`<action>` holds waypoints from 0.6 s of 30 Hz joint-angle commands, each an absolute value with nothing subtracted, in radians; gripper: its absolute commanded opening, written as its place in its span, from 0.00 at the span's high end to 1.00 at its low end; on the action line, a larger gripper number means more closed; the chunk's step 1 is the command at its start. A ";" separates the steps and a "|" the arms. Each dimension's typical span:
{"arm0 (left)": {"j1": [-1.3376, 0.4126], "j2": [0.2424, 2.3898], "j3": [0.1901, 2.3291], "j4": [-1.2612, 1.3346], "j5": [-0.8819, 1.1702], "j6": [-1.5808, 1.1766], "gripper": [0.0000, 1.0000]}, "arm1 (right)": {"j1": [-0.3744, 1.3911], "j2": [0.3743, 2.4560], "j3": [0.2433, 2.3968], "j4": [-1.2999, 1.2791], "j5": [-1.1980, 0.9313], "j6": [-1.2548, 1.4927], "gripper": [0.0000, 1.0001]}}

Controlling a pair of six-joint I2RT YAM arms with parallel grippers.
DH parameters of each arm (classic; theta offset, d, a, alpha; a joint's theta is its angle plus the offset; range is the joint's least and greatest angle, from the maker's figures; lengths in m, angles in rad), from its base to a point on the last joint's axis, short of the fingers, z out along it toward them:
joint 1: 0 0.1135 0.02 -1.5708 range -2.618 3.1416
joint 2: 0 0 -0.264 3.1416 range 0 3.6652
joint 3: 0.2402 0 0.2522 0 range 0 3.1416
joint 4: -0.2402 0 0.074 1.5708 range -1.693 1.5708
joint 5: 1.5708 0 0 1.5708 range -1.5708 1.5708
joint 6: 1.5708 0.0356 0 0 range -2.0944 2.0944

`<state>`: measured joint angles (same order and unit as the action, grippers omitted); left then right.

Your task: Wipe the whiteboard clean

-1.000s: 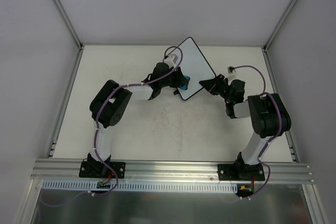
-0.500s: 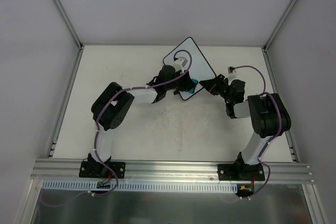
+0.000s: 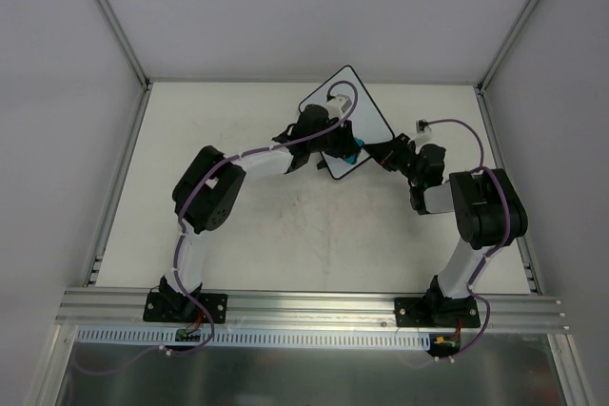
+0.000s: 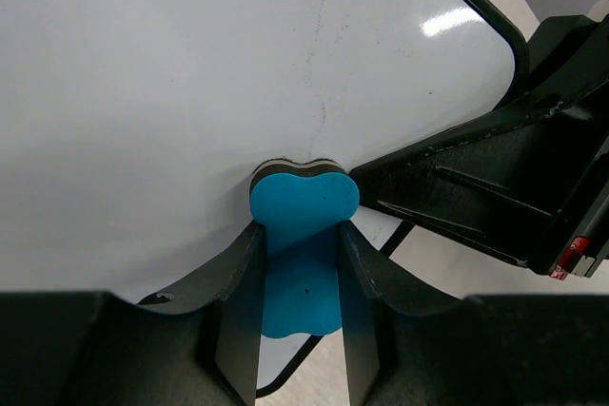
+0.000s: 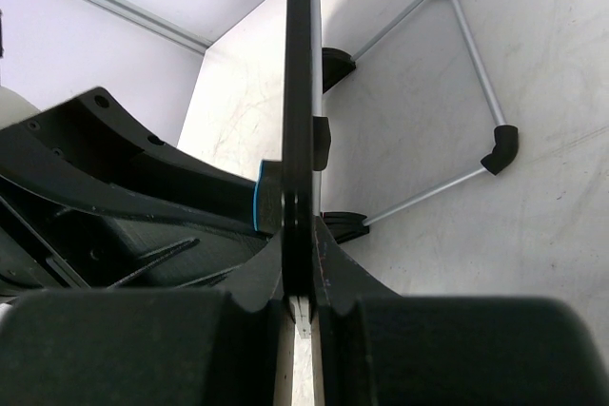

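Note:
The whiteboard (image 3: 357, 106), white with a thin black frame, stands tilted at the back middle of the table. Its face (image 4: 190, 92) looks clean in the left wrist view, with only faint marks. My left gripper (image 3: 344, 151) is shut on a blue bone-shaped eraser (image 4: 303, 244), whose dark pad presses on the board's face near its lower right corner. My right gripper (image 3: 385, 154) is shut on the board's edge (image 5: 299, 92), seen edge-on in the right wrist view. The eraser's blue rim (image 5: 257, 199) shows just left of that edge.
The board's wire stand (image 5: 476, 73) with black corner pieces rests on the table behind it. Grey enclosure walls and aluminium posts (image 3: 114, 26) bound the table. An aluminium rail (image 3: 304, 306) runs along the near edge by the arm bases.
My left gripper has moved the eraser right and toward the back, across the board's face. The right gripper and board have held still.

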<state>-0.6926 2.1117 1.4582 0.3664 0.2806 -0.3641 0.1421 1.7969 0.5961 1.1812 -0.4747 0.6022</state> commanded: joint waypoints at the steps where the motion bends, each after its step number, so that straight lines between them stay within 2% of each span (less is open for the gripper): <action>1: -0.712 2.169 1.544 0.331 0.298 -0.315 1.00 | 0.166 1.795 0.627 1.259 -0.523 0.626 1.00; 10: -0.677 2.210 1.650 0.276 0.311 -0.298 1.00 | 0.170 1.796 0.627 1.256 -0.523 0.623 1.00; 18: -0.672 2.278 1.850 0.166 0.344 -0.210 1.00 | 0.176 1.798 0.626 1.256 -0.528 0.621 1.00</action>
